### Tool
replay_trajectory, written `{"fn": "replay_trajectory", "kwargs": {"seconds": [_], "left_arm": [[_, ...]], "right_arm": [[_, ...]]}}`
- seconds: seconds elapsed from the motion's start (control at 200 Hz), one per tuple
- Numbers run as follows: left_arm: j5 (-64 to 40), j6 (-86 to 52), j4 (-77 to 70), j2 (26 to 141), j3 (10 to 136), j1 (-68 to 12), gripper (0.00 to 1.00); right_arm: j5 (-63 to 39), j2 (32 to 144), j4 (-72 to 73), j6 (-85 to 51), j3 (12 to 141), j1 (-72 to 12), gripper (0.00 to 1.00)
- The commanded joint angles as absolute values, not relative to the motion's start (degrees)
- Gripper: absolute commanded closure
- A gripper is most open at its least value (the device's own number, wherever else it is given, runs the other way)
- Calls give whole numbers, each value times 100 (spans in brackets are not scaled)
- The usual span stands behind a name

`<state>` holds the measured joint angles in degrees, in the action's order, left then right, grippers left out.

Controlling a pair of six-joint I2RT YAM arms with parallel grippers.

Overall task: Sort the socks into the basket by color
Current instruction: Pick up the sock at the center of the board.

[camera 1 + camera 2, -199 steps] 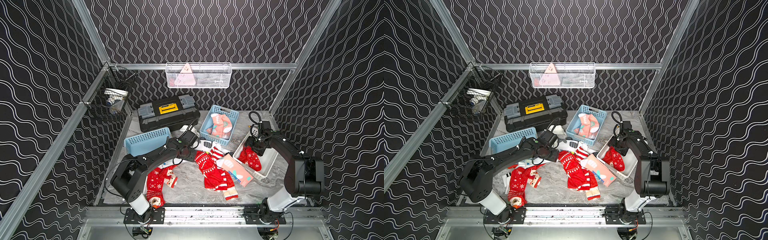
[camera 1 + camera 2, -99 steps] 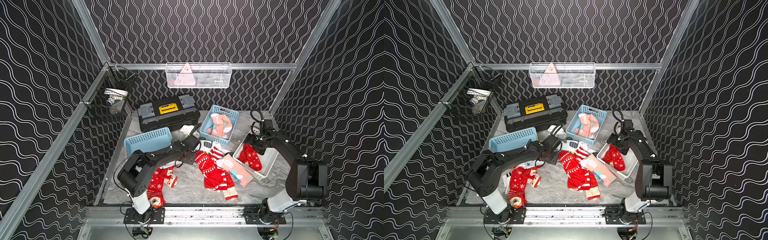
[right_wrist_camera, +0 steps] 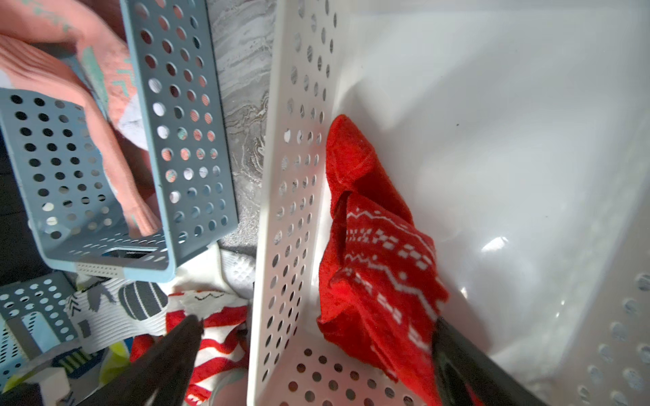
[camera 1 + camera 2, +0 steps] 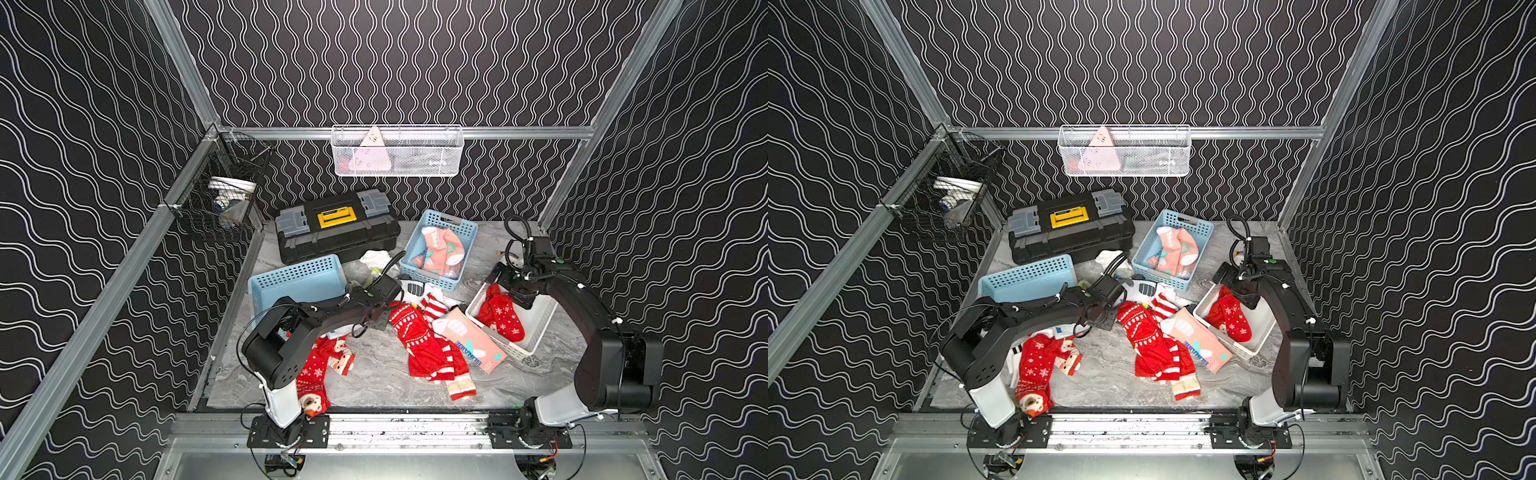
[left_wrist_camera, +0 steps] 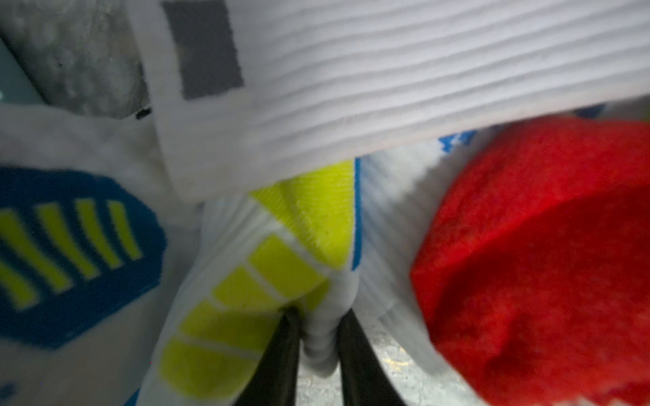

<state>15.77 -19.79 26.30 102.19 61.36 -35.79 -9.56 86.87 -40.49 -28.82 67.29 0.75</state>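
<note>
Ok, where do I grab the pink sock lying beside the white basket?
Probably the near end of the pink sock, by its teal patch, from straight above: it lies flat, and that corner sits on bare table, past the red socks.

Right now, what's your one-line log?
left end effector: shut on yellow-patched white sock; right end effector: open; red sock: in white basket
</note>
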Motion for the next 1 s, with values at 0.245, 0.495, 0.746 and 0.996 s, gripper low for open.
{"fn": "replay_trajectory", "kwargs": {"seconds": [0.245,0.495,0.746,0.996], "left_arm": [[1570,-2026,2738,9501,6099,-3604,100],[1019,-2031,3288,8598,6247,-3608,100],[858,-1976,3814,7630,6547,-3604,100],[883,-1920,4176,7104,7051,-3606,100]], "right_arm": [[-1148,8496,-4337,-2824,6885,70,0],[-1274,8434,-4437,-2786,6924,70,0],[-1339,8316,-4509,-2725,6924,69,0],[-1396,8210,-4464,-2723,6862,62,0]]}}
